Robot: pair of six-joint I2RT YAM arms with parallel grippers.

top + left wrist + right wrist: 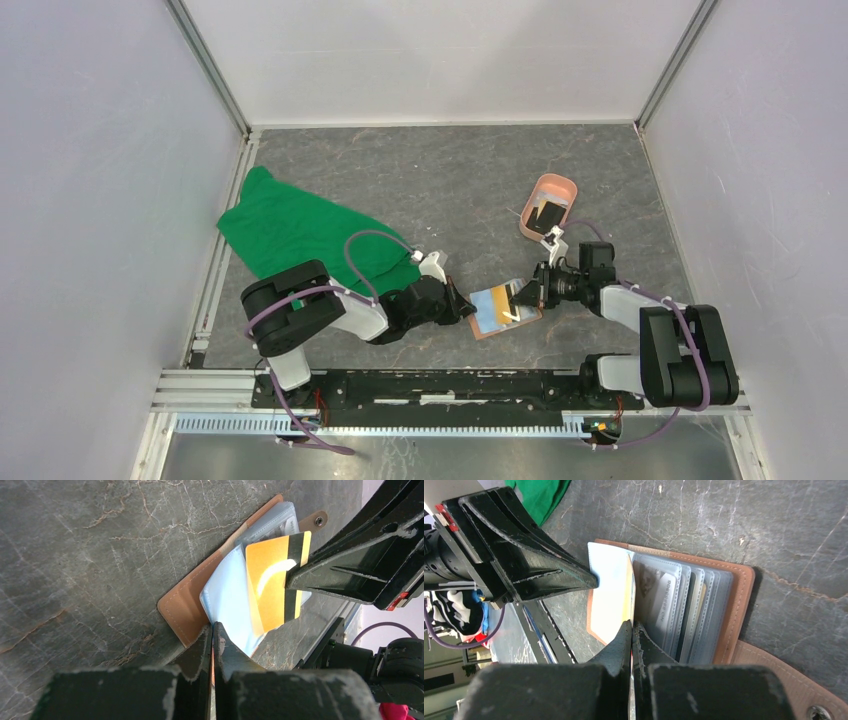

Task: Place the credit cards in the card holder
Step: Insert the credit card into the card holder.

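The tan card holder (pixel 505 328) lies open on the table between the arms, its clear card pockets (pixel 684 605) fanned out. My left gripper (pixel 468 306) is shut on its near edge (pixel 212 626), beside the tan cover (pixel 182 607) and a pale-blue pocket leaf (pixel 227 600). My right gripper (pixel 522 293) is shut on an orange credit card with a black stripe (pixel 272 587), held over the open pockets. In the right wrist view that card (pixel 629 587) is edge-on, standing between the pale leaf and the pockets, with my right gripper (pixel 631 624) on it. Other cards sit in the pockets.
A salmon-pink oval tray (pixel 565 188) stands behind the right arm with dark cards (pixel 545 215) in it. A green cloth (pixel 300 230) lies at the back left. The wallet's snap strap tab (pixel 316 519) sticks out on the far side. White walls enclose the table.
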